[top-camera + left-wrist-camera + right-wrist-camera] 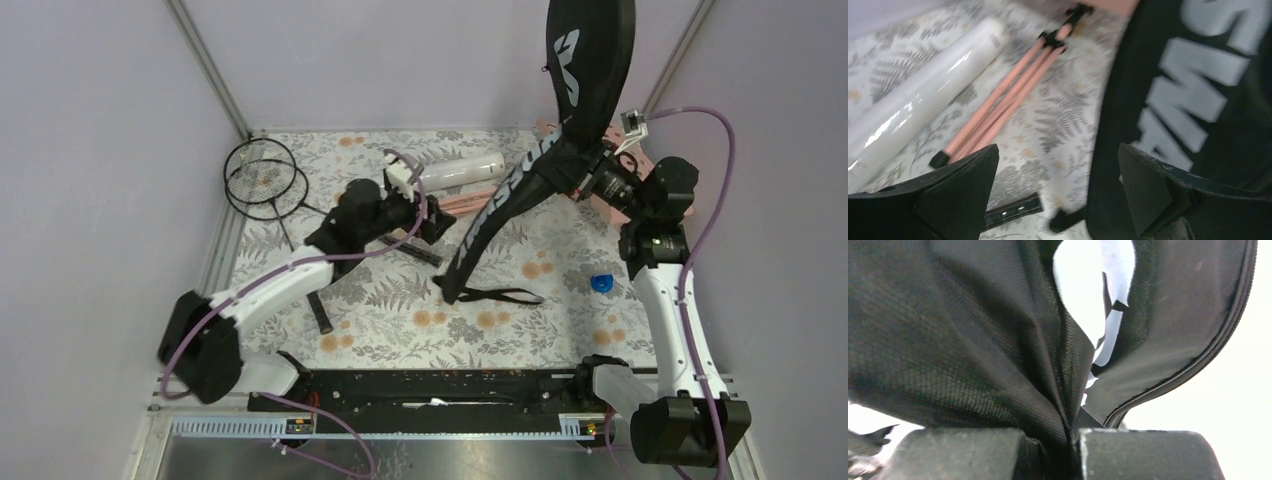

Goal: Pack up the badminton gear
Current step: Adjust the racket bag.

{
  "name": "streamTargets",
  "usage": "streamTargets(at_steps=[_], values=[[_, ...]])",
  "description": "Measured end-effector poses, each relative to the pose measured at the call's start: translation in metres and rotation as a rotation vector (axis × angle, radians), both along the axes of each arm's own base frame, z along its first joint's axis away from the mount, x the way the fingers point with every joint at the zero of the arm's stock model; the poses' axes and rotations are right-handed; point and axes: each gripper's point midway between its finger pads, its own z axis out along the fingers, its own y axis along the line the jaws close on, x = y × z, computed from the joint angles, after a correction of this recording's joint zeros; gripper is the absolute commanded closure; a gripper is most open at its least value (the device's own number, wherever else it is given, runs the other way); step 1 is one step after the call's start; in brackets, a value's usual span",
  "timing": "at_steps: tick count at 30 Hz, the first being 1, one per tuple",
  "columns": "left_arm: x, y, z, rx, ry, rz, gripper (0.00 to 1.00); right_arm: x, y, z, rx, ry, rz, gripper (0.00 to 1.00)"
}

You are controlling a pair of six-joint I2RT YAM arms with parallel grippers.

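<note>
**Containers.** The black racket-shaped bag (585,70) is lifted at its waist. Its wide head stands up above the far right of the tabletop (400,330), and its narrow lettered end slopes down to rest on the floral cloth near the centre. Its strap (505,295) lies loose on the cloth beside that lower end. In the right wrist view two fabric panels part above the grip and white lettering shows in the fold. Whether anything lies inside the bag cannot be told.

The long white tube (460,170) lies on its side at the far centre, alongside the folded pink tripod legs (1008,95). Its contents cannot be told.

The two rackets (262,175) lie outside the bag, with their heads overlapping in the far left corner and their shafts running toward the near side. A small blue block (600,283) sits on the cloth to the right, apart from the bag.

**Jaws.**
- **Right jaws:** pressed together on a fold of the bag's fabric at the waist, holding it off the tabletop.
- **Left jaws:** spread wide and holding nothing, well above the cloth between the tube and the bag's lettered end. One finger (1153,190) is just beside the bag, but contact cannot be told.
</note>
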Motion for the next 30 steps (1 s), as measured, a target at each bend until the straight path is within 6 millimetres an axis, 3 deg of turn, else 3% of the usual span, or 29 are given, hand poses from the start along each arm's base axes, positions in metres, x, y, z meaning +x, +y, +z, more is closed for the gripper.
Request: streamTargets(at_steps=[2, 4, 9, 14, 18, 23, 26, 29, 30], values=[[-0.023, 0.001, 0.029, -0.082, -0.06, -0.061, 0.01, -0.012, 0.016, 0.016, 0.091, -0.039, 0.107, 1.0], [-0.045, 0.003, 0.044, -0.136, -0.097, -0.118, 0.01, -0.028, 0.037, 0.033, 0.145, -0.071, 0.236, 1.0], [-0.086, 0.019, 0.046, -0.198, -0.137, -0.181, 0.01, -0.099, 0.096, 0.06, 0.182, -0.149, 0.642, 1.0], [-0.116, 0.026, 0.053, -0.243, -0.157, -0.261, 0.01, -0.151, 0.105, 0.06, 0.087, -0.294, 0.873, 1.0], [-0.144, 0.025, 0.071, -0.302, -0.195, -0.38, 0.01, -0.166, 0.101, 0.051, 0.0, -0.381, 0.918, 1.0], [-0.175, 0.021, 0.096, -0.391, -0.252, -0.538, 0.01, -0.164, 0.102, 0.036, -0.046, -0.398, 0.934, 1.0], [-0.178, 0.014, 0.098, -0.41, -0.243, -0.597, 0.01, -0.163, 0.103, 0.029, -0.046, -0.398, 0.944, 1.0], [-0.169, 0.0, 0.092, -0.408, -0.177, -0.636, 0.02, -0.167, 0.104, 0.026, -0.047, -0.404, 0.968, 1.0], [-0.164, -0.007, 0.091, -0.411, -0.146, -0.657, 0.08, -0.167, 0.105, 0.026, -0.048, -0.408, 0.974, 1.0]])
